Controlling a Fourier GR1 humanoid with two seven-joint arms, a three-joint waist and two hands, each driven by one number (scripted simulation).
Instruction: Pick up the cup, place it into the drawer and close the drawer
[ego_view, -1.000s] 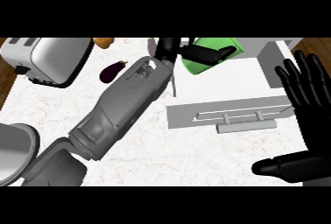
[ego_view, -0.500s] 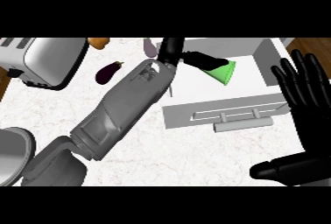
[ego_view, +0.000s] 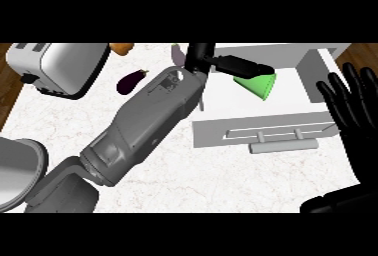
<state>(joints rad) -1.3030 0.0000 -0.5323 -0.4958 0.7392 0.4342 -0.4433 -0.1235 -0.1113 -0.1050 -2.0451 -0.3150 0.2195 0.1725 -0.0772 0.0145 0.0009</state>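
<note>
The green cup (ego_view: 258, 86) is tipped over and shows as a cone above the white inside of the open drawer (ego_view: 303, 95), at the top centre-right. My left hand (ego_view: 225, 62) reaches in from the lower left. Its fingers lie curled over the cup's upper edge and hide part of it. The drawer's grey front panel (ego_view: 258, 131) with its bar handle (ego_view: 284, 147) juts toward me. My right hand (ego_view: 356, 112) rests open at the right edge, fingers up, just right of the drawer front.
A silver toaster (ego_view: 55, 67) stands at the top left, with a dark eggplant (ego_view: 131, 81) beside it and an orange item (ego_view: 122, 48) behind. A grey round vessel (ego_view: 16, 170) sits at the left edge. My left forearm (ego_view: 151, 125) crosses the counter.
The left hand moved the cup slightly rightward over the open drawer, and the cup tipped. The right hand has stayed in place.
</note>
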